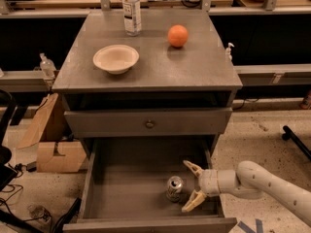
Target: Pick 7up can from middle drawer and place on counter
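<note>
The 7up can stands upright on the floor of the open middle drawer, right of centre near the front. It has a silver top and a pale body. My gripper reaches in from the right on a white arm, low inside the drawer. It is open, with one finger behind the can and the other in front of it, just to the can's right. The counter is the grey cabinet top above.
On the counter are a cream bowl, an orange and a clear plastic bottle. A shut drawer front with a round knob lies above the open drawer. A cardboard box sits on the floor to the left.
</note>
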You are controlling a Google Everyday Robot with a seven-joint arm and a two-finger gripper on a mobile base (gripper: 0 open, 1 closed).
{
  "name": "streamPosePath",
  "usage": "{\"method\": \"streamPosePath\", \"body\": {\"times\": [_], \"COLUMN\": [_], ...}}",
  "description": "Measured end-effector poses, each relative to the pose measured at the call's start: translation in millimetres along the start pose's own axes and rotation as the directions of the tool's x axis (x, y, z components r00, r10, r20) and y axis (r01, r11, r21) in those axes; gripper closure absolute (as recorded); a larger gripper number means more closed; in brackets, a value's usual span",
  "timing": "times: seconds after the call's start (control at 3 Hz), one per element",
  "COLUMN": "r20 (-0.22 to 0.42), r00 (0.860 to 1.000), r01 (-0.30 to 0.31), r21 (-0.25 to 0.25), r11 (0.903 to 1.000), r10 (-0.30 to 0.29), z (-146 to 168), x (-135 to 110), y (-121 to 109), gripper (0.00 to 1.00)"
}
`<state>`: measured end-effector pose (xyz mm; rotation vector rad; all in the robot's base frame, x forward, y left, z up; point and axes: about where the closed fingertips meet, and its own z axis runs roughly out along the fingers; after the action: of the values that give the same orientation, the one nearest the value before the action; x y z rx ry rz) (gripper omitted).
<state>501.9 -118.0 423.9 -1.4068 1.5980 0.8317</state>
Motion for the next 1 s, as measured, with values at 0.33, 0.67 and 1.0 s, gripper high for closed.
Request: {"method": "streamPosePath", "body": {"times": [0.33,0.67,1.0], "r20": [0.014,0.008,-0.007], "r00": [1.0,1.0,1.0], "r01": [0.001,-0.007,-0.031], "r21": [-0.013,-0.025,-0.03], "r11": [0.9999,0.9997,0.9991], "r10": [-0.001,0.007,0.03], "z": [21,34,37], "x": [2,2,-11], "y": [-7,-10,-12], "gripper": [0.18,0.41,0.72]}}
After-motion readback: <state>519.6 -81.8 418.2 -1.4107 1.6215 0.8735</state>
